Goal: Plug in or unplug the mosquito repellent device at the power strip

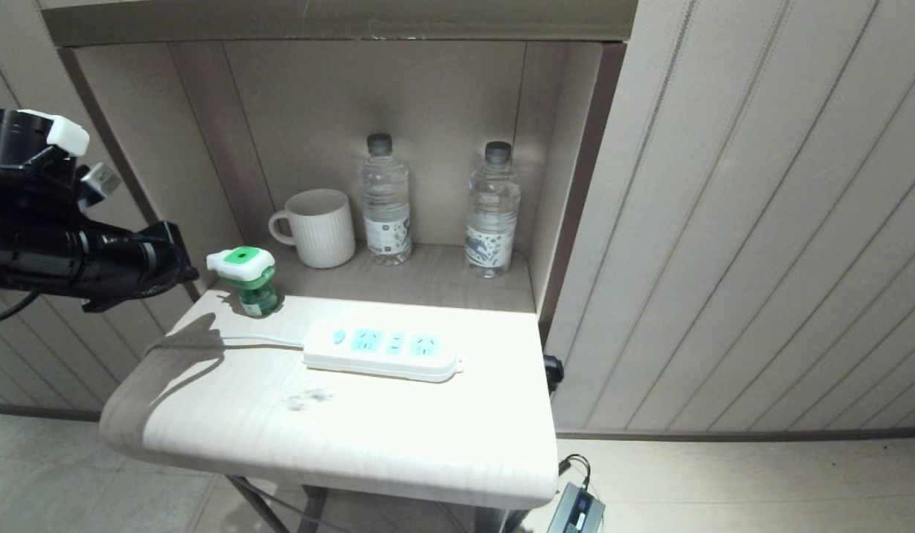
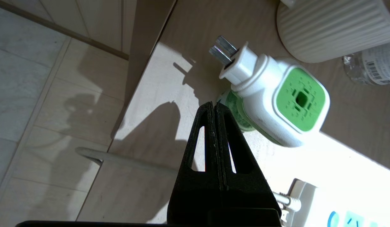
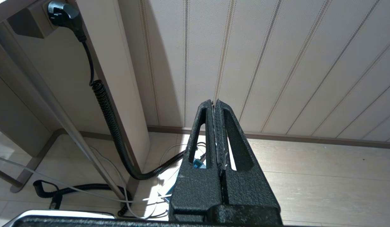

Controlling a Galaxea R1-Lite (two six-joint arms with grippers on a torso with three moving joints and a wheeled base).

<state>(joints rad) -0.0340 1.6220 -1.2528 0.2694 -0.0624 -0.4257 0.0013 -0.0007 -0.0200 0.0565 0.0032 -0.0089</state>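
The left end effector (image 2: 214, 108), fingers pressed together and empty, hovers just beside the mosquito repellent device (image 1: 249, 280), apparently unplugged, standing on the worktop (image 1: 339, 429) near the power strip (image 1: 383, 352).

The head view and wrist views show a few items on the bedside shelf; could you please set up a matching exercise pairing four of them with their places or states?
Things:
1. mosquito repellent device
2. power strip
3. mug
4. left gripper

States:
A. shut, holding nothing
B. lying flat, sockets empty
C. in the niche beside a water bottle
D. standing unplugged, prongs bare

Pairs: 1-D, 2-B, 3-C, 4-A
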